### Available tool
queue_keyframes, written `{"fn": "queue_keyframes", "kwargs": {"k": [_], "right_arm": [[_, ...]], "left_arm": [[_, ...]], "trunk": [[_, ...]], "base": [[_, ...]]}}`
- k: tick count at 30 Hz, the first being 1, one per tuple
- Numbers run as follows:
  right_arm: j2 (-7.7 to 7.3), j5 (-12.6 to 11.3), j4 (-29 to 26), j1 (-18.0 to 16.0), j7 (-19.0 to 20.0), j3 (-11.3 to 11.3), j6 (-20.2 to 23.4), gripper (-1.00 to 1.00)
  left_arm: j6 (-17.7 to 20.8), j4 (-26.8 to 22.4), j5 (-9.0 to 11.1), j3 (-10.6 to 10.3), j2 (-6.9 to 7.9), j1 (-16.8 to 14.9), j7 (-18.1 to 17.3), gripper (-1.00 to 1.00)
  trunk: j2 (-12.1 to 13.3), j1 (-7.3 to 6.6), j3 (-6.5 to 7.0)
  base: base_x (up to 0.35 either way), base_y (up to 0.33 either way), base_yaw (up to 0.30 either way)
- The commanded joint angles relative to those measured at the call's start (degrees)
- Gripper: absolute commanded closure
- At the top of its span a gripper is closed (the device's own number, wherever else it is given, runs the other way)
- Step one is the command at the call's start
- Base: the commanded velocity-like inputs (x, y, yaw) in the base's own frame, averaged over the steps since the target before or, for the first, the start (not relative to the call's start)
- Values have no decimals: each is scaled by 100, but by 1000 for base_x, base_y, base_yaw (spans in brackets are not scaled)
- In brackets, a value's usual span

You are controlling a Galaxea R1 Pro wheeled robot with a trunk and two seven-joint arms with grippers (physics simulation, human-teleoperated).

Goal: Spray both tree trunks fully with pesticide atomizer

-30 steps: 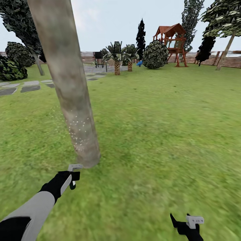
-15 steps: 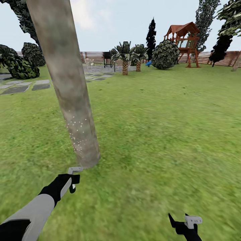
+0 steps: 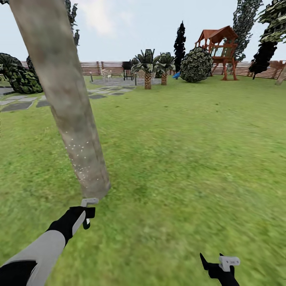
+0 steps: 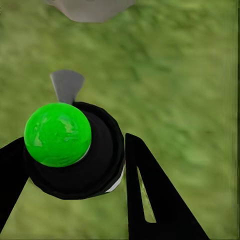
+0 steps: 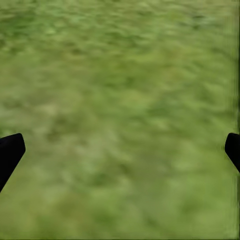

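The atomizer (image 4: pixel 75 150) is held between the left fingers (image 4: pixel 155 200); right fingers (image 5: pixel 11 152) are spread wide. Bark above the specks (image 3: pixel 81 157) on the trunk (image 3: pixel 67 103) could be missed if aim stays low.

You've got the thick tree trunk (image 3: pixel 65 99) right ahead, mottled grey-tan bark, leaning across the view and rooted in the grass lawn (image 3: pixel 190 159). Pale pesticide specks (image 3: pixel 81 157) dust only its lower stretch; higher up the bark is bare. The atomizer (image 4: pixel 72 147), black body with a glossy green ball, sits clamped in your left claw (image 4: pixel 75 192), close to the trunk's base
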Motion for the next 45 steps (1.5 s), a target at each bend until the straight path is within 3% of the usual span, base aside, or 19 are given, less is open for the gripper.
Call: {"fn": "queue_keyframes", "kwargs": {"k": [1, 12, 29, 45], "right_arm": [[0, 0, 0, 0, 0, 0, 0, -100], [0, 0, 0, 0, 0, 0, 0, -100], [0, 0, 0, 0, 0, 0, 0, -100], [0, 0, 0, 0, 0, 0, 0, -100]], "left_arm": [[-2, 0, -3, 0, 0, 0, 0, 100], [-3, 6, 2, 0, 0, 0, 0, 100], [-3, 6, 0, 0, 1, 0, 0, 100], [-3, 6, -4, 0, 0, 0, 0, 100]], "trunk": [[0, 0, 0], [0, 0, 0], [0, 0, 0], [0, 0, 0]], "base": [[113, -276, 138], [119, -276, 259], [120, -276, 21], [119, -276, 268]]}}
